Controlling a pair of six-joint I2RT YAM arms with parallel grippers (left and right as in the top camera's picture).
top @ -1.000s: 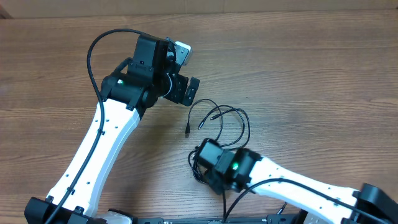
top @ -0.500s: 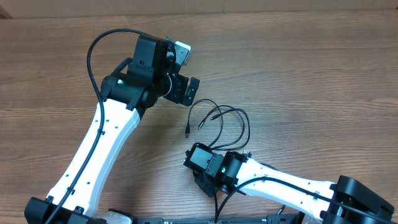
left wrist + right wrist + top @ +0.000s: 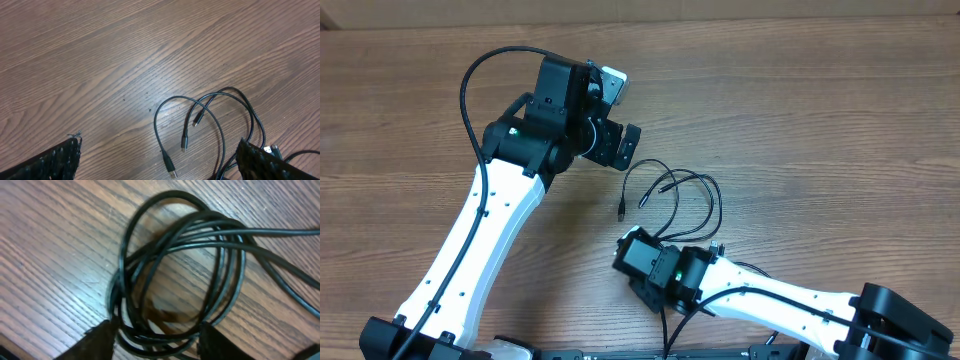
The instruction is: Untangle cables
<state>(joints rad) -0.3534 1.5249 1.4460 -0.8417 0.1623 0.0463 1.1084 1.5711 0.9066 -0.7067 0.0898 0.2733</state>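
The cables [image 3: 672, 192] are thin black cords lying in loose loops mid-table, with two plug ends [image 3: 622, 210] pointing left. In the left wrist view the cables [image 3: 207, 107] and their silver-tipped plugs [image 3: 170, 167] lie below and between the wide-open fingers of my left gripper [image 3: 160, 162]. In the overhead view my left gripper [image 3: 622, 148] hovers up and left of the loops, holding nothing. My right gripper [image 3: 160, 342] is low over a coiled bundle of the cables [image 3: 180, 270]. Its fingers stand apart on either side of the coil's near edge. In the overhead view its wrist [image 3: 650, 268] hides the coil.
The wooden table [image 3: 820, 120] stretches to the right and back. A thicker black wire [image 3: 470, 80] loops off the left arm. The right arm [image 3: 790, 300] lies along the front edge.
My right wrist has shifted a little left, now covering the small loop seen beside it earlier. The left arm and the loose loops have not moved.
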